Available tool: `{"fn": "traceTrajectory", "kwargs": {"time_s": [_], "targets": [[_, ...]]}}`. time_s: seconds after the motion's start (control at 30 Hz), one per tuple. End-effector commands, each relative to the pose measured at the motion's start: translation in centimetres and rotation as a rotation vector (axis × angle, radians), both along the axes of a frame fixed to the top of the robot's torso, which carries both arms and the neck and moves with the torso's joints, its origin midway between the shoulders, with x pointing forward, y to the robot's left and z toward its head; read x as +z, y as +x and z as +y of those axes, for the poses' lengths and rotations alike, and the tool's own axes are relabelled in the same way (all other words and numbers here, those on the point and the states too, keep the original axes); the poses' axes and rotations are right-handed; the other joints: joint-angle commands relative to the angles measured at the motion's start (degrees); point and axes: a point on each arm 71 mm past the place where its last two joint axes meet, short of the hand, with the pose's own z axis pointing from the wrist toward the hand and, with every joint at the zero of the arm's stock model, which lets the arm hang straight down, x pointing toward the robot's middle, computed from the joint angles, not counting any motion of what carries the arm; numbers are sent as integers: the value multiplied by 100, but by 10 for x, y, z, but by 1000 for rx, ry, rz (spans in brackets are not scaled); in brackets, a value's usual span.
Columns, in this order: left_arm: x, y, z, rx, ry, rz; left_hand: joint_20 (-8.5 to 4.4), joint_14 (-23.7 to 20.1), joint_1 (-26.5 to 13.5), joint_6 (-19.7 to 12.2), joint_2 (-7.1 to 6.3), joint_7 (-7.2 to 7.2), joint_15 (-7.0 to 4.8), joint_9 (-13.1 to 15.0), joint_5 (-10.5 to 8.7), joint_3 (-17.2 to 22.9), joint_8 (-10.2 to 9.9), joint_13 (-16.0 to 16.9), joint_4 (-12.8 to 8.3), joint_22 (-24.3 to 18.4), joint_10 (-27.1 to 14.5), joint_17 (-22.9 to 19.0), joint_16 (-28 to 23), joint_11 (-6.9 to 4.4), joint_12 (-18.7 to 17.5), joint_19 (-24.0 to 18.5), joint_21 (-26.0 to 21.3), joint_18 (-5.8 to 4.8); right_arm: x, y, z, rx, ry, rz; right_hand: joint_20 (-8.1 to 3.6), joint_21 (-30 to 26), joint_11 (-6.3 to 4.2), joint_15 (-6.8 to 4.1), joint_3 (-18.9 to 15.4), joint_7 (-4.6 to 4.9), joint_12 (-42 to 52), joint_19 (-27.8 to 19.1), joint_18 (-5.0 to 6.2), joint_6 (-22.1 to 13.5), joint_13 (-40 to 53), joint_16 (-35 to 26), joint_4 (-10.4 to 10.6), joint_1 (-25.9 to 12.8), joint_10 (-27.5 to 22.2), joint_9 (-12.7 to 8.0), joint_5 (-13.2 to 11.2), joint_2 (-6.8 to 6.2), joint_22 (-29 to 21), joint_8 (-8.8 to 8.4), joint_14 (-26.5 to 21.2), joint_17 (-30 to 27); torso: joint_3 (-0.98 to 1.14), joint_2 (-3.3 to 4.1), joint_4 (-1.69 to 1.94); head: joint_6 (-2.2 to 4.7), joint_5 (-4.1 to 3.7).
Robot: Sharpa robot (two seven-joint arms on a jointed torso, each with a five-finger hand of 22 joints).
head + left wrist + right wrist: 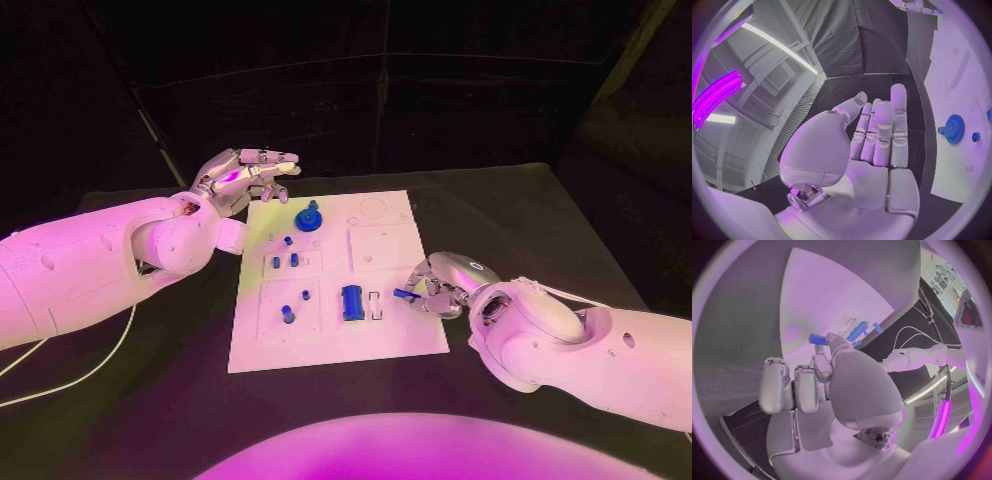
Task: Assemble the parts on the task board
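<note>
While a small blue peg (pixel 407 294) is pinched between the fingertips (pixel 821 361) of the right hand (pixel 441 283), the hand is held at the white flat task board's (pixel 389 340) 3 o'clock edge. A long blue cylinder (pixel 352 302) is seen just beside it. The left hand (pixel 240 176) is kept open, fingers straight and close together, at 11 o'clock, near a round blue gear (pixel 309 216).

No legible text, label, brand, number or sign anywhere; task board (pixel 387 250) surface carries only faint outlines, nothing readable.
</note>
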Motion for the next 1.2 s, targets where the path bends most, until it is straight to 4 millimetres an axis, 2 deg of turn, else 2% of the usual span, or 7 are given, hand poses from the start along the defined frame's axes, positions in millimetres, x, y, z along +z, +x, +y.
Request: {"fn": "traceTrajectory", "kwargs": {"time_s": [0.03,0.23,0.53,0.73,0.97,1.03,1.2], "targets": [[1,0,-2,-18,-10,2,30,-41,-11,-47,8,-8,3,0,32,-11,38,-1,-4,-8,-43,-5,-10,-16,32,24,-31,81,3,0,3,-35,75,-13,7,41,22,-17,85,-97,-21,31,-33,157,2,20,7,-34,31,858,-42,-67,72,-19,312,7,-1,2,-12,-7,9],[1,-1,-3,-27,-12,7,31,-48,-11,-45,14,-13,2,1,32,-8,42,-1,-1,-9,-45,-20,-15,-19,37,23,-33,81,-2,2,12,-11,55,40,11,24,25,-14,297,-98,-27,11,-26,189,8,22,64,-217,40,888,-169,-194,46,-61,312,16,0,-7,-6,-13,18],[1,-2,-5,-38,-13,13,31,-48,-11,-45,14,-13,2,1,32,-8,42,-1,-1,-9,-45,-20,-15,-19,37,23,-33,81,-9,5,25,22,32,87,-1,43,-4,-34,442,-136,-24,31,-33,291,10,63,173,-454,82,937,-240,-270,84,-62,328,98,4,-5,-9,-11,31],[1,-2,-6,-41,-16,11,30,-56,-3,-32,26,-25,-1,4,33,1,56,-2,-4,-11,-47,-31,-17,-26,47,21,-37,82,-12,6,33,44,24,100,-22,47,-32,-56,463,-174,-141,35,-34,378,-103,79,290,-683,82,991,49,-348,97,-45,332,129,5,-3,-11,-4,35],[1,-3,-6,-42,-16,11,29,-55,2,-28,26,-27,-2,5,32,3,59,-2,-7,-12,-46,-28,-15,-28,50,21,-38,83,-12,7,39,50,30,99,-32,44,-51,-70,463,-200,10,30,-32,447,32,78,322,-743,150,1022,83,-353,91,-10,332,129,4,0,-1,-4,40],[1,-3,-6,-41,-16,12,29,-55,2,-28,26,-27,-2,5,32,3,59,-2,-7,-12,-46,-28,-15,-28,50,21,-38,83,-12,8,39,48,31,97,-37,44,-55,-73,464,-202,13,31,-33,451,36,78,347,-777,151,1029,99,-349,93,-10,331,130,3,-8,-21,-6,58],[1,-3,-7,-43,-16,12,29,-55,2,-28,26,-27,-2,5,32,3,59,-2,-7,-12,-46,-28,-15,-28,50,21,-38,83,-13,8,41,47,34,95,-44,45,-57,-77,444,-205,29,32,-34,462,54,80,439,-900,163,1048,100,-346,98,-8,332,136,3,-4,-17,-9,54]]}}
